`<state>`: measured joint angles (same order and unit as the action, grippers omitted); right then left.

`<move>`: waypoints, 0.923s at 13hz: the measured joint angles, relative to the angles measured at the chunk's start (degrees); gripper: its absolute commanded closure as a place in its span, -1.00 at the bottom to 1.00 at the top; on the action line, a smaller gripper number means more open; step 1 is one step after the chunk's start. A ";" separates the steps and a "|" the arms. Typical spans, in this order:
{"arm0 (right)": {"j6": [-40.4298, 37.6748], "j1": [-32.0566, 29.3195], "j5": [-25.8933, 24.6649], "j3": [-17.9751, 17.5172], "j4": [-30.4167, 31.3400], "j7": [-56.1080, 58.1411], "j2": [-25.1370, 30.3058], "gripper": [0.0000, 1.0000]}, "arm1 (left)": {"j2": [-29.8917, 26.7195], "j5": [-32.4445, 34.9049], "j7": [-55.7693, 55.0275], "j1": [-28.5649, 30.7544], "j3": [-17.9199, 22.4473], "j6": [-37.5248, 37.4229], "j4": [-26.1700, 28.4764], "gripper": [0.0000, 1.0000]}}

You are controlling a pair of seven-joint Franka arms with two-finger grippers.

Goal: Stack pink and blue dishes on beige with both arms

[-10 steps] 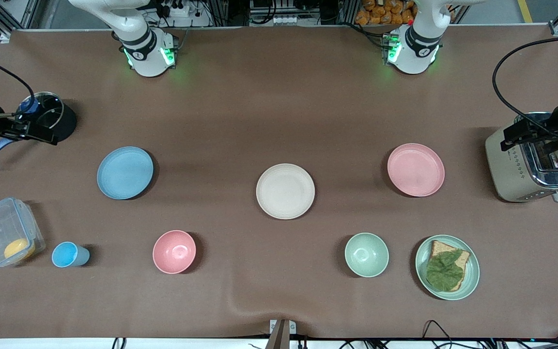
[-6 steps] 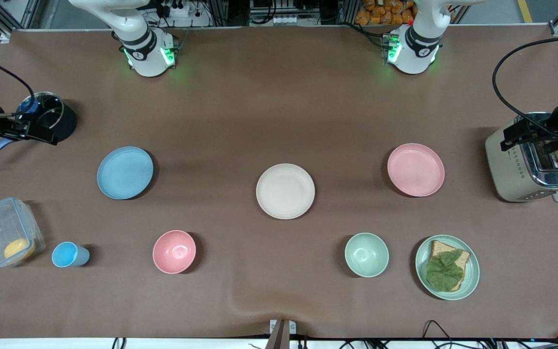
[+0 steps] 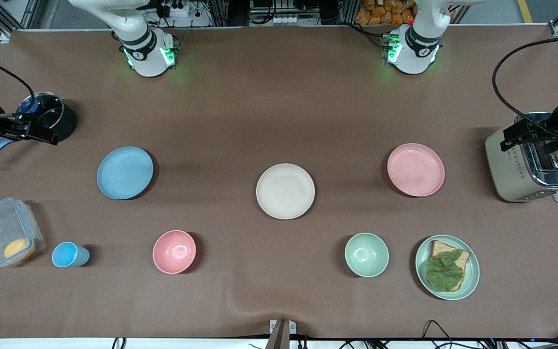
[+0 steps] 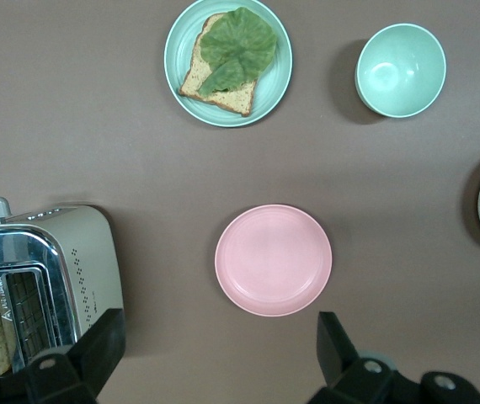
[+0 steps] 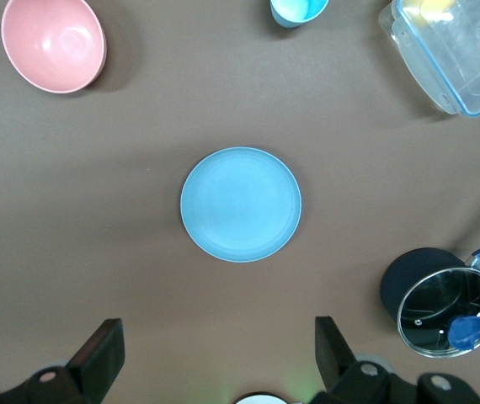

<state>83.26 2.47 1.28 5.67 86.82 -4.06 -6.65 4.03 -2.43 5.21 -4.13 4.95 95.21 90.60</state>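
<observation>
Nothing has moved since the earlier frames: plates, bowls and both arms sit exactly as they did. The flat round cream-beige matte plate (image 3: 285,191) lies at the centre of the front frame on the brown counter (image 3: 279,97), a sensible middle spot that either arm could reach. The flat round light blue matte plate (image 3: 125,172) lies centre-left of that frame, toward the right arm's end; the flat round pale pink matte plate (image 3: 415,169) lies centre-right, toward the left arm's end, so each arm gets one plate on its own side.

The left tool (image 4: 219,358) hangs high over the counter between the pink plate and the cream-and-chrome toaster (image 3: 531,165), its fingers wide apart and holding nothing. The right tool (image 5: 219,358) hangs high at the left edge of the front frame, over the black lidded saucepan (image 3: 51,118), fingers likewise spread and empty. Both wrist views centre their own plate, which suggests each arm is lined up to descend, though no stacking has begun
</observation>
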 measured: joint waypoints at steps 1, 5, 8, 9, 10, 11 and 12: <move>-0.18 0.00 0.00 0.00 0.01 0.00 -0.12 -1.00 | 0.15 0.00 0.00 0.04 0.00 0.00 0.00 -1.00; -0.47 -0.41 0.00 0.07 0.02 0.01 -0.34 -1.00 | 0.40 0.00 0.00 0.08 0.00 0.00 0.00 -1.00; -0.47 -0.64 0.00 0.12 0.02 0.01 -0.36 -1.00 | 0.50 0.00 0.00 0.20 0.00 0.00 0.00 -1.00; -0.47 -0.64 0.00 0.12 0.02 0.01 -0.36 -1.00 | 0.63 0.00 0.00 0.28 0.01 0.00 0.00 -1.00; -0.47 -0.64 0.00 0.12 0.02 0.01 -0.36 -1.00 | 0.82 0.00 0.00 0.34 0.01 0.00 0.00 -1.00; -0.47 -0.64 0.00 0.12 0.02 0.01 -0.36 -1.00 | 1.02 0.00 0.00 0.37 0.01 0.00 0.00 -1.00; -0.47 -0.64 0.00 0.12 0.02 0.01 -0.36 -1.00 | 1.22 0.00 0.00 0.41 0.02 -0.08 0.03 -1.00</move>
<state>82.79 1.82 1.28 5.79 86.84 -4.05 -7.01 5.26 -2.43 5.21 -3.71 4.96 95.13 90.62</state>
